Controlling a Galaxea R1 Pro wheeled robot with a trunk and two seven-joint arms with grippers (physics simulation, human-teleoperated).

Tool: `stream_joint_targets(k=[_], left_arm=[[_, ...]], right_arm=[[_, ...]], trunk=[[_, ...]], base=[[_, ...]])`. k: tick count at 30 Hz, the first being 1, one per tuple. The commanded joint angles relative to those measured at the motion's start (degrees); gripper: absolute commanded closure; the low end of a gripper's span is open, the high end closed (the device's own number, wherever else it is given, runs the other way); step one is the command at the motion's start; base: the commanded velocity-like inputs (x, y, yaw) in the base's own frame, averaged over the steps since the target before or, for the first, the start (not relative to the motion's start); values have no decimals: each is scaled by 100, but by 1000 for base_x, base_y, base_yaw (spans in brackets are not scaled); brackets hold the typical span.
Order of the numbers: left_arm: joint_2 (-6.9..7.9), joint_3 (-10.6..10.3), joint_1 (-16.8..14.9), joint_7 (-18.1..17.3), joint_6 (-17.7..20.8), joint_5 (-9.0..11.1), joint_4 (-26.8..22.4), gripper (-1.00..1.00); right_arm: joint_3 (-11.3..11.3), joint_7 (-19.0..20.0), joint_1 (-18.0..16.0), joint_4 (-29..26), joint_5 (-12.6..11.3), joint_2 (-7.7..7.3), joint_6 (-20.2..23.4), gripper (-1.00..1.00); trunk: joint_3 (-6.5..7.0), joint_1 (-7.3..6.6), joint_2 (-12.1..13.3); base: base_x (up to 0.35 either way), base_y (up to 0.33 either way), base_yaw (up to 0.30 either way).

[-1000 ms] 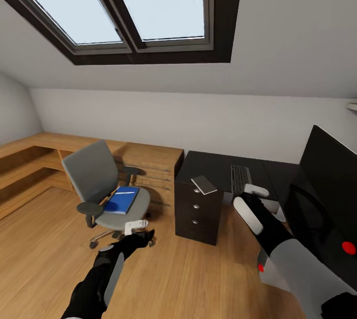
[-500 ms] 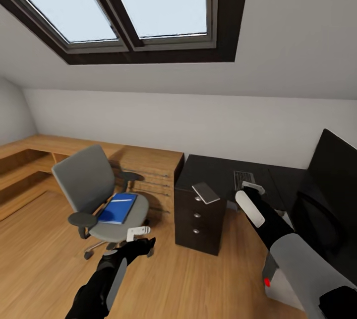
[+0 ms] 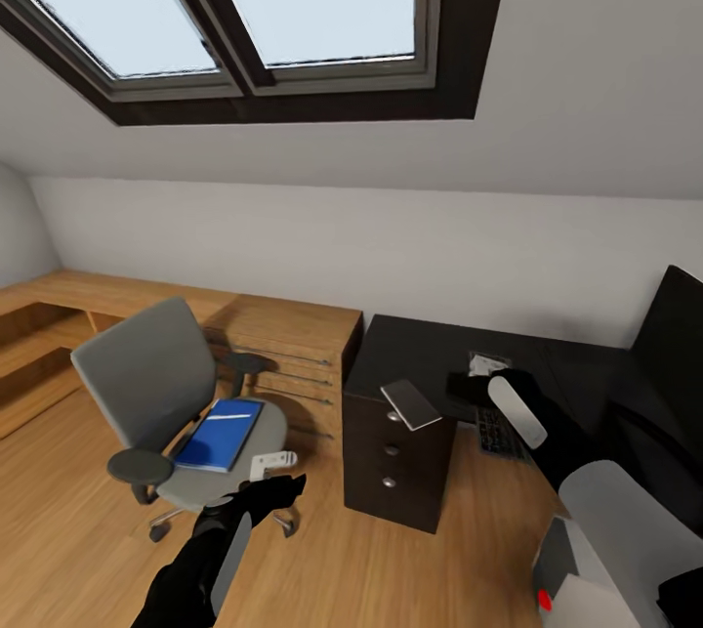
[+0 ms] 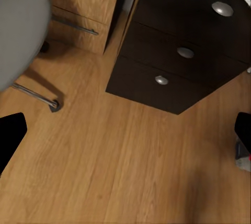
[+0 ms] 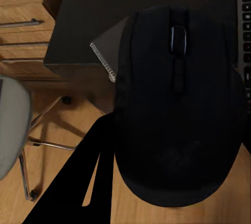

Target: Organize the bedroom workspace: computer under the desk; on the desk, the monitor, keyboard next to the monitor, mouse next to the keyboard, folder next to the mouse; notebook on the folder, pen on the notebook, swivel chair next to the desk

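Black-topped, the large L-shaped desk (image 3: 420,350) with a dark three-drawer unit fills the centre right of the head view, and beside it on the light wood plank floor, at lower left, stands the grey upholstered swivel chair (image 3: 146,379). At the right edge a sliver of the thin black monitor (image 3: 679,335) rises. A flat bright blue folder (image 3: 220,420) lies on the chair seat. The slim black-keyed keyboard (image 3: 500,433) lies on the desktop, mostly hidden behind the right arm. A thin grey notebook (image 3: 410,403) lies tilted on the desk's front corner above the drawers. At the lower right corner sits part of the light grey computer case (image 3: 571,589) with its red light. The right gripper (image 3: 467,384) hovers over the desk holding the rounded black mouse (image 5: 178,104), which looms large in the right wrist view. The left gripper (image 3: 283,486) hangs low over the floor just in front of the chair, fingers spread wide and holding nothing.
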Motion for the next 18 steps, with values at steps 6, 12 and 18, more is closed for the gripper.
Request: stream_joint_targets(k=[6, 12, 18], left_arm=[[-8, 25, -5, -28, 39, 20, 1, -100], [-8, 29, -5, -29, 42, 27, 2, -100], [-8, 30, -6, -26, 43, 22, 2, -100]], right_arm=[[25, -33, -6, 88, -68, -12, -14, 100], [25, -25, -4, 111, -73, -13, -2, 100], [33, -29, 2, 117, -74, -5, 0, 100]], trunk=[[-13, 6, -12], [-13, 6, -12], [-13, 6, -12]], base=[[328, 0, 0], [328, 0, 0], [328, 0, 0]])
